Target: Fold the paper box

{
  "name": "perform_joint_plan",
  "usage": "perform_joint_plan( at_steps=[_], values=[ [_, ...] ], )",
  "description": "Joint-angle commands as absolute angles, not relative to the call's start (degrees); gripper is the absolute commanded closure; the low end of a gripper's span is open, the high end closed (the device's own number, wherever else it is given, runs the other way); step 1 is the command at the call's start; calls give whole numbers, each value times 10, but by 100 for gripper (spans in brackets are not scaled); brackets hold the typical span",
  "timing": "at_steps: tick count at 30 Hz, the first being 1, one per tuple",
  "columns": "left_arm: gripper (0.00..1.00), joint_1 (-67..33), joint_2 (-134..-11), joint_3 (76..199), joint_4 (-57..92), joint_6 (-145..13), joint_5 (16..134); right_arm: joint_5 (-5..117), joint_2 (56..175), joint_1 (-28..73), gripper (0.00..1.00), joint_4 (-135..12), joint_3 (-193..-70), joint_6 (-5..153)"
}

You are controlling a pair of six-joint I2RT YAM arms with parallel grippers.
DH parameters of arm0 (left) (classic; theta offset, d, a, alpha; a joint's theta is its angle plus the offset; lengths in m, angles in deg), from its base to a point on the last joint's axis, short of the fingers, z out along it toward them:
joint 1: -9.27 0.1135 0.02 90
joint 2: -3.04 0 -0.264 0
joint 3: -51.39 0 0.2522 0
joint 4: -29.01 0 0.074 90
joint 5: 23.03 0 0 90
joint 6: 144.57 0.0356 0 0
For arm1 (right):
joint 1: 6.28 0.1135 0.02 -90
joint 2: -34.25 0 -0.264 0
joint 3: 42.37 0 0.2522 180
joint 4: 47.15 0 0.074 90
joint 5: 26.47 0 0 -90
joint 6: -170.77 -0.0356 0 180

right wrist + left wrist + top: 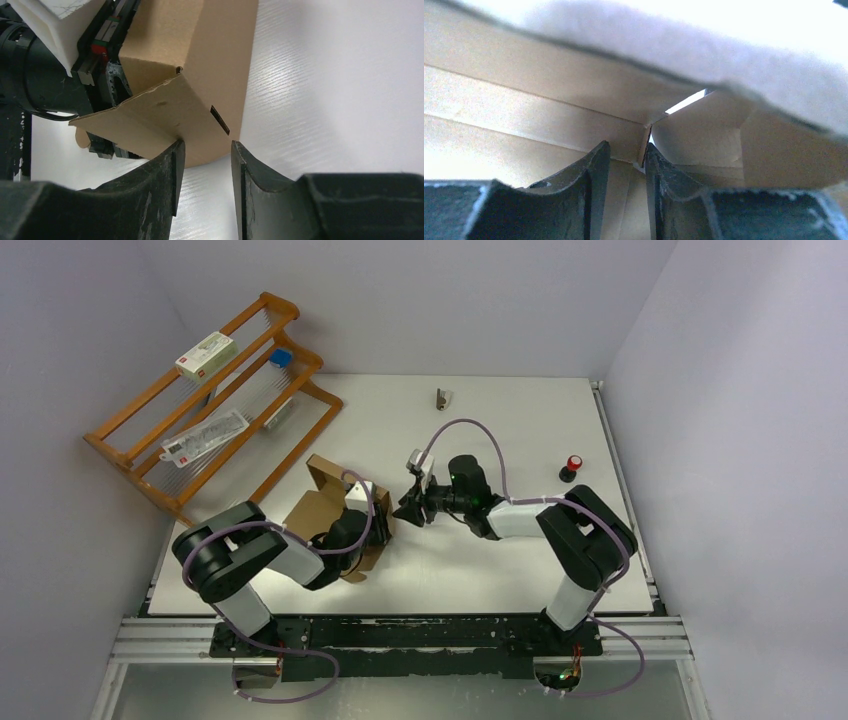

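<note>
— Where's the paper box point(310, 510) from where you sit?

— Right off the tips of my right gripper point(205, 145). Those jaws are parted and hold nothing. A raised flap's cut edge runs down to one finger point(167, 170), touching or just shy of it, I can't say which. Bare table point(330, 80) shows through the gap.

— And your left?

— My left gripper point(626, 150) is inside the box, with walls ahead and a panel overhead (tight quarters). A folded corner seam stands just beyond the tips, its edge against one finger point(661, 170). The jaws sit narrowly apart, but I can't tell whether they pinch any cardboard.

— Room to move?

— Open tabletop beyond the right hand and to its outer side. Past the left hand, well apart, stands a wooden rack point(270, 308).
</note>
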State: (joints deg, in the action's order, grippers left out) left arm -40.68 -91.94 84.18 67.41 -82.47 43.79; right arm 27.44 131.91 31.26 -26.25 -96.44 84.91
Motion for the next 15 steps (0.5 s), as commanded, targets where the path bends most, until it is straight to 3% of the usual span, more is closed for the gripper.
perform_joint_plan(
  at_steps=[1, 15],
  values=[
    [63, -405, -935, 840, 658, -831, 481, 263, 1329, 319, 56, -184, -949, 818],
    [54, -404, -839, 802, 629, -827, 480, 258, 1386, 326, 54, -119, -948, 792]
  ],
)
